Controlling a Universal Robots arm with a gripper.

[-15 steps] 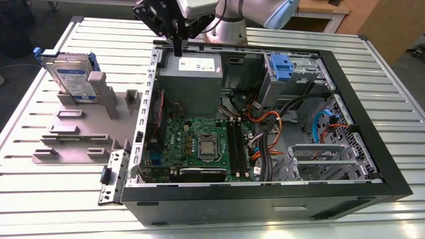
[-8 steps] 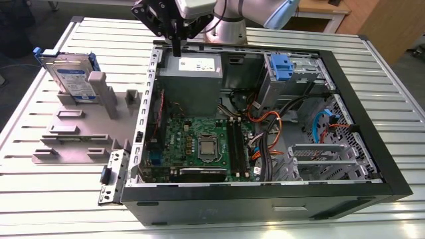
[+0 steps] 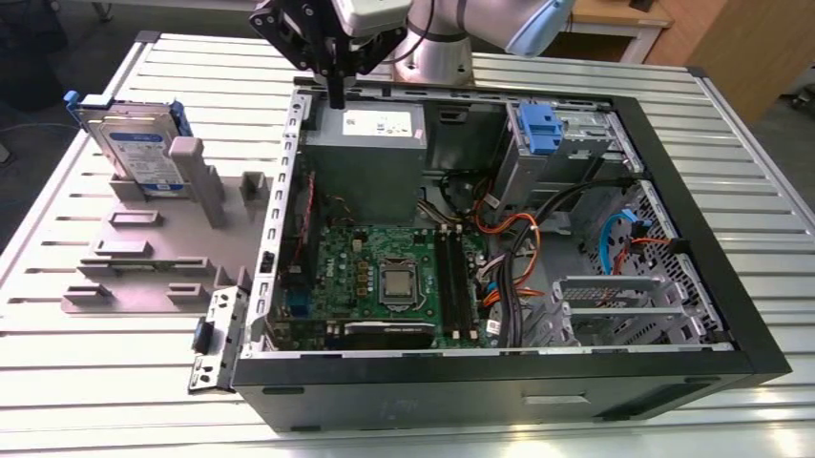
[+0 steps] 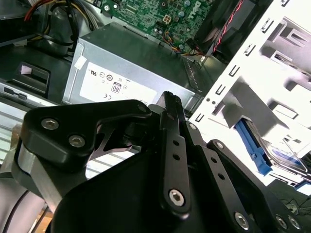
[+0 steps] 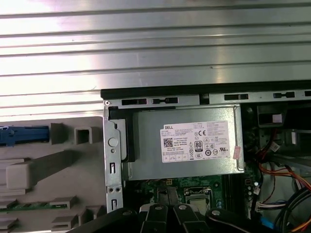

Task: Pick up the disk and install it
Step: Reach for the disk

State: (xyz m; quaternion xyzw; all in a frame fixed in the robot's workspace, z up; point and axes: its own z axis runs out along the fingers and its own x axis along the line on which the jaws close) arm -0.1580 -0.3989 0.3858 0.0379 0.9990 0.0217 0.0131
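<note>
The disk [image 3: 134,143] stands upright in a slot of the grey holder block [image 3: 153,258] at the exterior view's left. It is silver with a blue-and-white label and a blue rail. In the second wrist view the disk [image 4: 282,156] lies off to the side, and its blue rail [image 5: 24,135] shows in the first wrist view. My gripper [image 3: 338,98] hangs over the back corner of the open computer case [image 3: 510,367], just above the power supply [image 3: 369,129]. Its black fingers [image 4: 169,109] are pressed together with nothing between them. The gripper is well apart from the disk.
Inside the case are the green motherboard [image 3: 382,277], orange and black cables [image 3: 522,239], a blue latch [image 3: 540,129] on the upper bay and a metal drive cage [image 3: 612,305]. All of it rests on a ribbed metal table [image 3: 128,382].
</note>
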